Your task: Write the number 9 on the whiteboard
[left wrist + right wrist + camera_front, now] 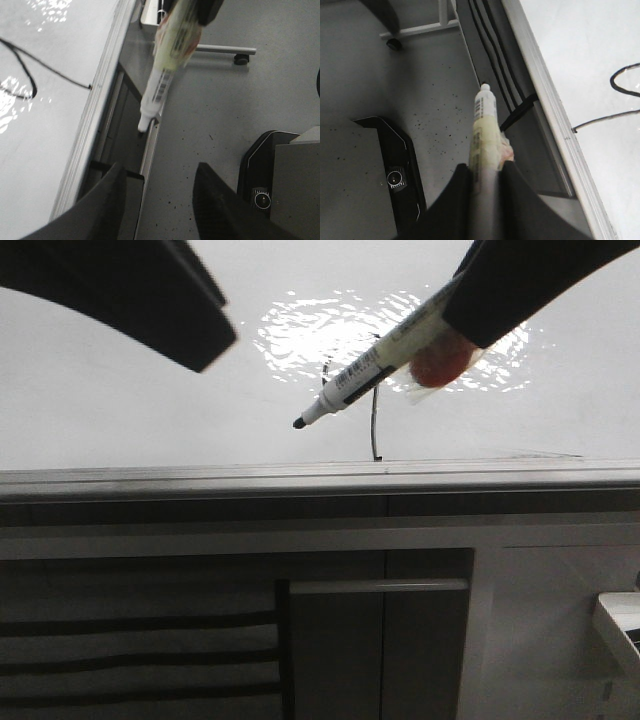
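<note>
The whiteboard [120,420] fills the upper front view, with a glare patch and a grey ledge [300,478]. The number 9 [375,430] is a thin black stroke; its long tail shows and its loop is partly hidden behind the marker. It also shows in the left wrist view [25,75] and the right wrist view [620,85]. My right gripper [462,328] [487,175] is shut on a white marker [370,365] [485,130] whose black tip sits left of the tail, off the board. My left gripper [190,335] [160,200] is open and empty, beside the marker [167,60].
Dark cabinet fronts [330,640] with a handle bar stand below the ledge. Both wrist views show speckled grey floor [225,115], a wheeled stand leg [242,58] and a black base unit with a lens [395,177].
</note>
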